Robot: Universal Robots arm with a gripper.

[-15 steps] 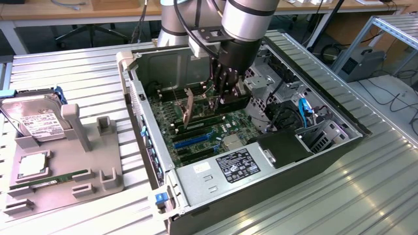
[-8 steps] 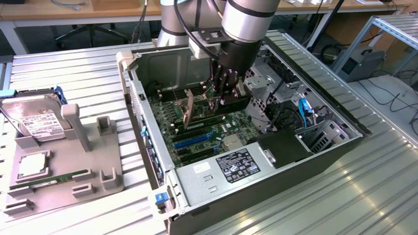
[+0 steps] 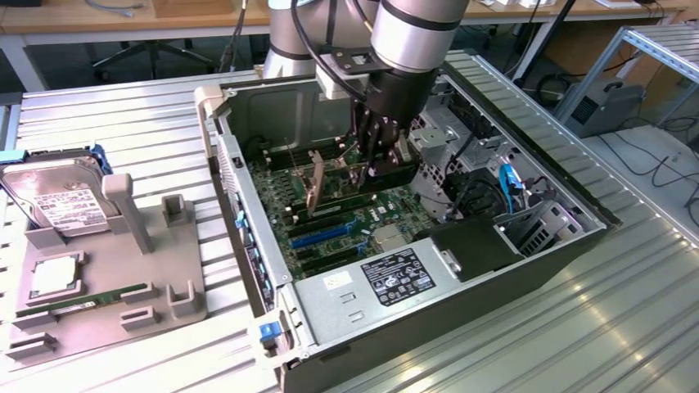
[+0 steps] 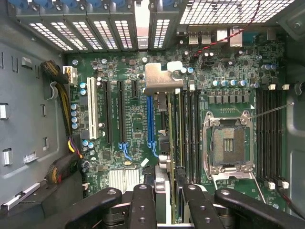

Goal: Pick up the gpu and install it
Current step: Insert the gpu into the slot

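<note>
One hand (image 4: 169, 191) is gripping the gpu (image 4: 164, 138) edge-on, partly closed, over the motherboard (image 4: 124, 143); judging, keeping it square over the slot matters most.

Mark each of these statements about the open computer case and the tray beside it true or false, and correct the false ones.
1. The gripper is down inside the open computer case. True.
2. The gpu lies on the grey tray. False: it stands on edge between the gripper's fingers, over the motherboard.
3. The hard drive sits on the tray at the exterior view's left. True.
4. The CPU socket holds a cooler. False: it is bare.
5. The gripper holds the hard drive. False: it holds the gpu.
</note>
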